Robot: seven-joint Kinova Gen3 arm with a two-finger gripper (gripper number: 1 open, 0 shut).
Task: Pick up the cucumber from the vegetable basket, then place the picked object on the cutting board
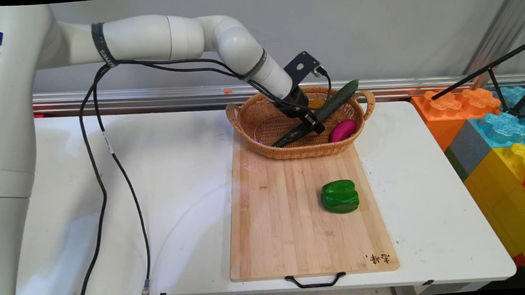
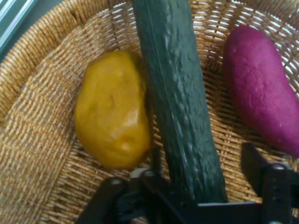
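The left half of the desk (image 1: 165, 194) lies bare apart from black cables (image 1: 109, 175) hanging across it from the arm, so there is wide open room left of the board (image 1: 289, 219). The board is a light wooden cutting board lying lengthwise near the desk's middle, its near short edge almost at the desk's front edge with a black handle (image 1: 315, 281) sticking out past it. Its left and middle surface is free; a green pepper (image 1: 340, 196) sits on its right half, close to the board's right edge and well apart from the basket (image 1: 261, 120). The basket, a wicker oval with two loop handles, rests over the board's far end, overhanging it on both sides. The gripper (image 1: 309, 124) reaches down into the basket from the upper left. In the hand view its fingers (image 2: 254, 163) stand on either side of a dark green cucumber (image 2: 180, 102), closing on its lower end. The cucumber leans up and to the right, its far tip poking out over the basket's back rim near the right handle. In the hand view a yellow potato (image 2: 112, 109) lies just left of the cucumber, touching it, and a purple sweet potato (image 2: 261, 88) lies to the right with a strip of wicker between. Right of the board a strip of bare desk runs to the desk's right edge, beyond which stand large coloured blocks (image 1: 494, 138).
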